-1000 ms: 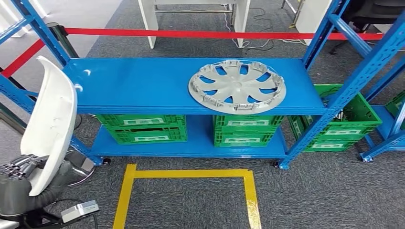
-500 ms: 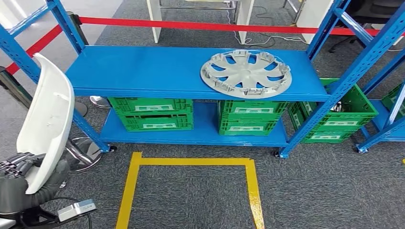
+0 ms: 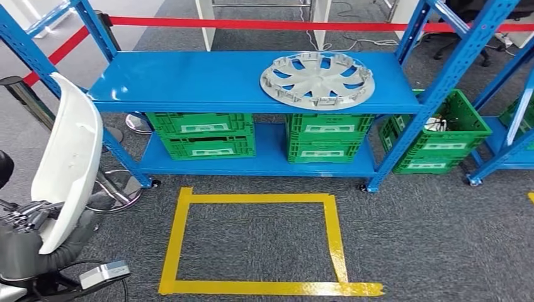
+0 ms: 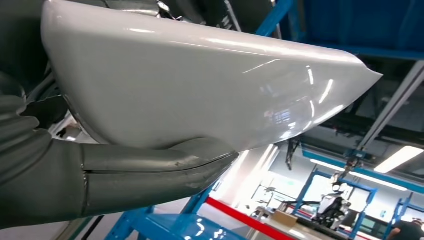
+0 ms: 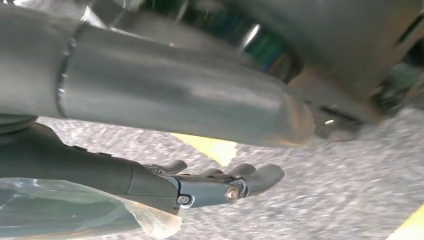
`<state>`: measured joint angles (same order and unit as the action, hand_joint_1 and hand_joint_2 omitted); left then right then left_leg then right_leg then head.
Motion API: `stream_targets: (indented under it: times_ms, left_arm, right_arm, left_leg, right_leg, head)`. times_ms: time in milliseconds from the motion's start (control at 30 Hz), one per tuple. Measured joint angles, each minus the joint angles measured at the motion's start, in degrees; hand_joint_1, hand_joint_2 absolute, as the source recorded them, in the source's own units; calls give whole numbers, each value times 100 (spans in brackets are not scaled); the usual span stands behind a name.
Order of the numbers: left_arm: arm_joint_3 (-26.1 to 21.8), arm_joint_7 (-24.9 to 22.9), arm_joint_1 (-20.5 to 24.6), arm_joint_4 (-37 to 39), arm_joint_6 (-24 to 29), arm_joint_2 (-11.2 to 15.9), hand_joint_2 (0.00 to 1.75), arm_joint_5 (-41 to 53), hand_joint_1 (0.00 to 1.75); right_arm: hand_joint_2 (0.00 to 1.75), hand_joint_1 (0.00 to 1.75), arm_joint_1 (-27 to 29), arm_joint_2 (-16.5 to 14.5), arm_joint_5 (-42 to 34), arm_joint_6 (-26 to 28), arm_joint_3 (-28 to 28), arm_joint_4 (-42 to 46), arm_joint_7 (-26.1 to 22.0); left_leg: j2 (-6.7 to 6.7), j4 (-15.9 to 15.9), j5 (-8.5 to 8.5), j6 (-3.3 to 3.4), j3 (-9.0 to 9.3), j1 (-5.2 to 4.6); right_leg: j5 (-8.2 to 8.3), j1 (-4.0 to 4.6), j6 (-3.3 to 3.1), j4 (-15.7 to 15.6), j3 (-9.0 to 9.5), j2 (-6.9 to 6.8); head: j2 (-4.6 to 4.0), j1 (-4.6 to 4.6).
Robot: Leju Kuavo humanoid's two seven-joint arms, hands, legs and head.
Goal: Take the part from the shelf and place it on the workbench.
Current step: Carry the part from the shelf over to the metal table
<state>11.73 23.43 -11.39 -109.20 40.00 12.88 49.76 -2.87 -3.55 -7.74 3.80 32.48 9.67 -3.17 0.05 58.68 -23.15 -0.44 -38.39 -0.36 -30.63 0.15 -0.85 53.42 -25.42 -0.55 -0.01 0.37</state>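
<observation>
My left hand (image 3: 28, 238) grips the lower end of a long, white, curved plastic part (image 3: 69, 157) and holds it upright at my left side, well away from the blue shelf (image 3: 189, 82). In the left wrist view the part (image 4: 200, 85) lies across the grey thumb (image 4: 150, 172), glossy side out. My right hand (image 5: 210, 187) hangs over grey carpet, its dark fingers stretched out apart from the thumb, holding nothing. A silver wheel cover (image 3: 317, 77) lies flat on the right half of the shelf's top board.
Green crates (image 3: 201, 135) (image 3: 326, 138) stand on the shelf's lower board, and another (image 3: 441, 135) sits to its right. A yellow tape square (image 3: 252, 242) marks the carpet before the shelf. Red barrier tape (image 3: 252, 24) runs behind. A metal stand base (image 3: 116, 192) lies left.
The whole view has shifted: the shelf now sits farther off and higher, and the front line of the yellow square has come into sight. The white part stays in my left hand.
</observation>
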Motion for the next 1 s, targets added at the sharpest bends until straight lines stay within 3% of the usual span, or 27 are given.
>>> stream_targets:
  times_ms: [67,100,133,167,200,233,300,333,433,500,600,633,667,700,767,833,867,933,967,1000]
  left_arm:
    - [3,2,-1,10,0,13,175,-10,175]
    - [7,2,-1,19,0,15,175,-14,175]
    - [11,2,1,28,0,16,175,-21,175]
    - [16,-3,5,39,0,18,175,-29,175]
    - [21,-13,12,50,0,21,175,-37,175]
    - [27,-32,25,60,0,24,175,-43,175]
    - [40,-81,58,78,0,33,175,-41,175]
    - [44,-102,67,83,0,38,175,-39,175]
    - [43,-119,52,87,0,49,175,-40,175]
    - [39,-116,36,87,0,48,175,-50,175]
    - [30,-111,6,88,0,46,175,-59,175]
    - [29,-111,-6,89,0,45,175,-61,175]
    - [29,-111,-16,90,0,44,175,-62,175]
    - [29,-113,-23,91,0,43,175,-63,175]
    - [29,-134,-29,91,0,42,175,-64,175]
    - [28,-171,-26,91,1,44,175,-67,175]
    - [28,-184,-24,91,2,47,175,-68,175]
    - [28,-191,-24,92,2,50,175,-69,175]
    - [28,-192,-26,92,2,53,175,-69,175]
    - [27,-193,-28,92,2,56,175,-70,175]
  right_arm:
    - [0,0,9,-4,-2,13,-12,1,-2]
    - [0,0,10,-6,-3,19,-19,1,-6]
    - [0,0,10,-8,-7,26,-27,2,-13]
    - [0,0,11,-8,-9,33,-34,2,-25]
    - [0,0,12,-8,-8,39,-39,2,-38]
    - [0,0,13,-7,4,44,-43,2,-53]
    - [0,0,12,-6,58,68,-47,2,-87]
    - [0,0,13,-6,92,82,-48,2,-109]
    - [0,0,50,-2,154,110,-48,0,-163]
    - [0,0,92,4,156,122,-48,-2,-185]
    - [0,0,121,8,158,150,-48,-3,-227]
    - [0,0,124,9,163,168,-48,-3,-243]
    - [0,0,126,9,169,190,-48,-3,-255]
    - [0,0,127,9,178,213,-48,-3,-260]
    - [0,0,121,8,201,266,-46,-2,-260]
    - [0,0,109,8,215,299,-44,-1,-257]
    - [0,0,106,7,216,304,-44,-1,-255]
    - [0,0,112,8,219,310,-43,0,-250]
    - [0,0,117,8,221,313,-43,0,-247]
    - [0,0,120,9,223,317,-43,0,-245]
  left_leg:
    - [-5,661,-625,-63,-135,33]
    - [-5,1045,-848,-90,-181,47]
    - [-5,1321,-922,-109,-177,58]
    - [-5,1428,-866,-123,-97,68]
    - [-4,1314,-723,-129,70,77]
    - [-4,1008,-574,-127,322,85]
    - [-8,242,-518,-89,829,78]
    - [-11,-19,-558,-57,968,67]
    - [-6,-212,-569,63,962,51]
    - [13,-248,-476,169,890,74]
    - [28,-250,-311,233,696,87]
    - [31,-245,-255,229,620,88]
    - [34,-239,-201,218,546,89]
    - [35,-233,-152,204,481,91]
    - [32,-215,-67,157,377,91]
    - [31,-195,20,92,308,80]
    - [33,-196,72,59,286,75]
    - [32,-207,151,-7,258,81]
    - [30,-177,96,-40,233,89]
    - [28,-60,-64,-67,188,96]
  right_leg:
    - [129,-4,-45,8,-151,-24]
    - [193,-1,-48,21,-221,-32]
    - [254,0,-44,47,-300,-37]
    - [311,-2,-33,86,-394,-40]
    - [359,-5,-19,134,-491,-41]
    - [398,-9,1,192,-594,-40]
    - [458,-3,54,292,-764,-40]
    - [494,1,87,327,-824,-39]
    - [589,-6,197,361,-937,-32]
    - [364,-16,260,561,-1052,3]
    - [-362,-41,331,1601,-1391,37]
    - [-481,-48,347,1899,-1448,37]
    - [-478,-57,359,2008,-1407,36]
    - [-363,-67,364,1877,-1245,36]
    - [-87,-87,361,1111,-665,40]
    - [-11,-82,336,382,-182,59]
    - [-22,-73,316,222,-90,68]
    - [30,-66,235,189,-139,63]
    - [76,-68,180,188,-179,51]
    - [127,-71,119,183,-244,36]
  head:
    - [-1,-28]
    - [-1,-34]
    - [-1,-36]
    - [0,-38]
    - [1,-40]
    - [1,-43]
    - [0,-40]
    - [0,-40]
    - [1,-38]
    - [1,-17]
    - [1,32]
    - [1,36]
    - [1,38]
    - [1,38]
    - [1,41]
    - [1,46]
    - [1,50]
    - [0,51]
    - [0,46]
    - [0,36]
